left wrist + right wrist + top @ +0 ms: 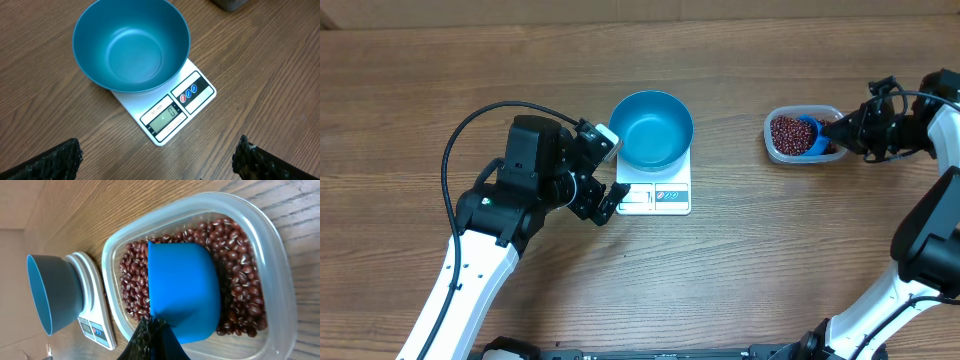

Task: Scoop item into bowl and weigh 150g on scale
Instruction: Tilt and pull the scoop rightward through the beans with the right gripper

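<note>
— Red-brown beans (240, 280): where are they?

— All in the clear tub (270, 240), well to the right of the scale (170, 112) on the worktop (720, 280). The blue scoop (182, 295) is down among them, and the right jaws are closed on its near end.

— Anything in the bowl (131, 45)?

— Nothing. It is bare inside and sits on the scale, whose display (165, 116) seems to read zero.

— And the left jaws?

— Spread wide, gripping nothing, hovering near the scale's display edge.

— So how far along?

— Barely begun, I'd judge. The bowl is placed and the scale looks zeroed, but no scoopful has reached the bowl. All the carrying, tipping and topping up to the target weight is left.
</note>
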`<act>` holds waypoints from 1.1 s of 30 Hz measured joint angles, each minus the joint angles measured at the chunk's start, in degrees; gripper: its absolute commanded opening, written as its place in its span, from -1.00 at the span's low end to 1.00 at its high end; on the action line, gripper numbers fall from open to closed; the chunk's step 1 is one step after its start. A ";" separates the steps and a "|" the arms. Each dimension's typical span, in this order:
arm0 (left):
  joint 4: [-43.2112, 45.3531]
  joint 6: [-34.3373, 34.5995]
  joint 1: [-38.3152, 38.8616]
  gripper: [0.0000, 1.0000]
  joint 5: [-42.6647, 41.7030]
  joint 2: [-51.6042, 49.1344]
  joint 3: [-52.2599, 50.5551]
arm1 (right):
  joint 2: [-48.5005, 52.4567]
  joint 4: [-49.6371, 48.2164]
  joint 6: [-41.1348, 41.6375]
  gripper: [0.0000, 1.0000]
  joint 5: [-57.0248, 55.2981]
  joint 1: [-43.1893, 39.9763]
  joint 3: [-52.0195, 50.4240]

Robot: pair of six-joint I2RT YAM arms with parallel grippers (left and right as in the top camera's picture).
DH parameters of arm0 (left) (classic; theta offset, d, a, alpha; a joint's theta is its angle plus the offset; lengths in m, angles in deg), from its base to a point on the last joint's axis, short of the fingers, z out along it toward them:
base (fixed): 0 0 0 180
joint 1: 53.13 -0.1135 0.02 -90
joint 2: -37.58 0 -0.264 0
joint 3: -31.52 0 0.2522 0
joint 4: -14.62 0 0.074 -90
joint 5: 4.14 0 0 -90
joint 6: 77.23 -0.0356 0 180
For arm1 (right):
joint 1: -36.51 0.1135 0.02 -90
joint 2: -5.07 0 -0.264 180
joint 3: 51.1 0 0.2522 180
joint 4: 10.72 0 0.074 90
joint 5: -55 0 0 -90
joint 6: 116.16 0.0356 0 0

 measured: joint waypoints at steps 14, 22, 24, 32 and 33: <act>0.00 0.00 0.00 0.99 0.02 0.00 0.00 | 0.11 -1.79 -0.63 -0.93 2.93 -2.51 -2.58; 0.00 0.00 0.00 0.99 0.02 0.00 0.00 | 0.70 -2.16 -0.59 -0.93 4.96 -4.33 -3.34; 0.00 0.00 0.00 0.99 0.00 0.00 0.00 | 0.83 -2.21 -0.52 -0.93 5.25 -4.44 -3.34; 0.00 0.00 0.00 0.99 0.00 0.00 0.00 | 0.83 -2.27 0.35 -0.93 5.31 -4.44 -3.34; 0.00 0.00 0.00 0.99 0.02 0.00 0.00 | 0.83 -2.34 0.48 -0.93 5.31 -4.44 -3.34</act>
